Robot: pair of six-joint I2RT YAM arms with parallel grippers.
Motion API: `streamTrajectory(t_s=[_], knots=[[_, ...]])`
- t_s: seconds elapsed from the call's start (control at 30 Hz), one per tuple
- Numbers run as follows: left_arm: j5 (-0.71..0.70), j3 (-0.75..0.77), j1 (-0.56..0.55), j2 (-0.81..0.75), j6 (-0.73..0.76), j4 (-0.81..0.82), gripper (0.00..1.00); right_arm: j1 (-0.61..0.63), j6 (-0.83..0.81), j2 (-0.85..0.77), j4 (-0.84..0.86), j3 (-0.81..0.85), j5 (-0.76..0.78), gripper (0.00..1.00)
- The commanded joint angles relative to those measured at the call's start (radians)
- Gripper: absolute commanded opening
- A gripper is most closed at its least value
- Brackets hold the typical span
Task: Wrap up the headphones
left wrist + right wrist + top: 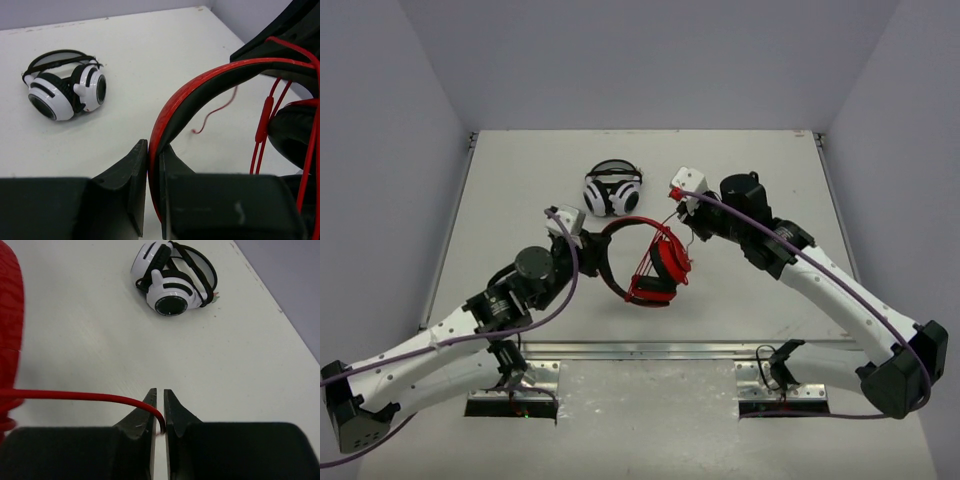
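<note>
1. Headphones (pixel 642 290) are mid-table between the arms, headband (pixel 200 85) clamped tight in the left gripper (pixel 154 152).
2. Right gripper (pixel 159 396) pinches the cable (pixel 75 395), jaws nearly closed.
3. Best: hold the cable taut while looping it round the earcups (pixel 670 262).

A white table (pixel 520 170) carries white-and-black headphones (pixel 612 190) near its far middle.
</note>
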Motion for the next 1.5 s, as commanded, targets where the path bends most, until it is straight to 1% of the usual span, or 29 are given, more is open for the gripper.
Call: streamTrajectory(t_s=[0.0,0.03,0.1,0.13,0.17,0.2,0.23,0.3,0.33,0.37,0.43,0.5,0.53,0.63,0.77,0.83,0.87,0.93,0.97,1.07,1.17,1.27,1.3,1.37,1.4,1.47], knots=[[0.037,0.108,-0.016,-0.076,-0.093,0.061,0.00,-0.034,0.124,-0.048,0.155,-0.070,-0.162,0.11],[0.045,0.118,-0.017,-0.083,-0.110,0.057,0.01,-0.034,0.155,-0.054,0.222,-0.087,-0.205,0.12],[0.056,0.169,-0.016,-0.096,-0.134,0.026,0.00,-0.032,0.207,-0.053,0.281,-0.124,-0.299,0.12],[0.060,0.184,-0.016,-0.104,-0.151,0.019,0.00,-0.031,0.270,-0.050,0.356,-0.135,-0.405,0.12],[0.059,0.198,-0.016,-0.109,-0.161,0.017,0.00,-0.032,0.318,-0.050,0.400,-0.165,-0.452,0.12],[0.035,0.229,-0.016,-0.118,-0.171,-0.023,0.01,-0.032,0.388,-0.048,0.451,-0.188,-0.490,0.11],[0.022,0.250,-0.016,-0.116,-0.187,-0.058,0.00,-0.032,0.422,-0.048,0.558,-0.207,-0.538,0.08],[-0.004,0.310,-0.016,-0.098,-0.202,-0.093,0.00,-0.032,0.499,-0.035,0.647,-0.258,-0.560,0.08],[-0.016,0.329,-0.016,-0.092,-0.213,-0.107,0.00,-0.032,0.516,-0.025,0.713,-0.265,-0.581,0.07],[-0.035,0.342,-0.016,-0.077,-0.225,-0.132,0.00,-0.032,0.531,-0.015,0.744,-0.284,-0.587,0.06],[-0.084,0.381,-0.014,-0.052,-0.242,-0.153,0.00,-0.032,0.582,0.019,0.833,-0.314,-0.603,0.08],[-0.131,0.405,-0.016,-0.035,-0.251,-0.162,0.00,-0.031,0.632,0.045,0.890,-0.334,-0.620,0.09],[-0.150,0.421,-0.016,-0.030,-0.266,-0.159,0.00,-0.031,0.648,0.063,0.951,-0.347,-0.624,0.09],[-0.156,0.451,-0.016,-0.009,-0.271,-0.141,0.00,-0.028,0.686,0.093,1.040,-0.388,-0.626,0.09],[-0.156,0.473,-0.016,0.011,-0.273,-0.124,0.00,-0.026,0.696,0.117,1.077,-0.396,-0.623,0.04],[-0.214,0.481,-0.016,0.014,-0.282,-0.129,0.00,-0.028,0.697,0.122,1.079,-0.400,-0.632,0.03],[-0.269,0.491,-0.016,0.020,-0.283,-0.135,0.00,-0.026,0.700,0.125,1.080,-0.405,-0.632,0.04],[-0.312,0.502,-0.016,0.031,-0.293,-0.146,0.00,-0.024,0.706,0.123,1.106,-0.440,-0.630,0.04],[-0.361,0.511,-0.016,0.034,-0.300,-0.152,0.00,-0.024,0.717,0.120,1.122,-0.454,-0.629,0.04],[-0.436,0.501,-0.016,0.037,-0.329,-0.144,0.00,-0.024,0.751,0.111,1.183,-0.517,-0.617,0.03],[-0.469,0.493,-0.016,0.043,-0.351,-0.123,0.00,-0.015,0.777,0.110,1.241,-0.563,-0.607,0.01],[-0.527,0.471,-0.016,0.046,-0.385,-0.097,0.00,0.012,0.774,0.110,1.215,-0.563,-0.581,0.01],[-0.542,0.455,-0.016,0.048,-0.400,-0.083,0.00,0.041,0.763,0.099,1.176,-0.557,-0.568,0.01],[-0.587,0.438,-0.016,0.049,-0.424,-0.066,0.00,0.080,0.713,0.084,1.122,-0.551,-0.505,0.01],[-0.598,0.427,-0.016,0.054,-0.440,-0.066,0.00,0.121,0.697,0.065,1.102,-0.546,-0.477,0.01],[-0.613,0.416,-0.016,0.055,-0.469,-0.051,0.00,0.156,0.668,0.051,1.093,-0.548,-0.416,0.01]])
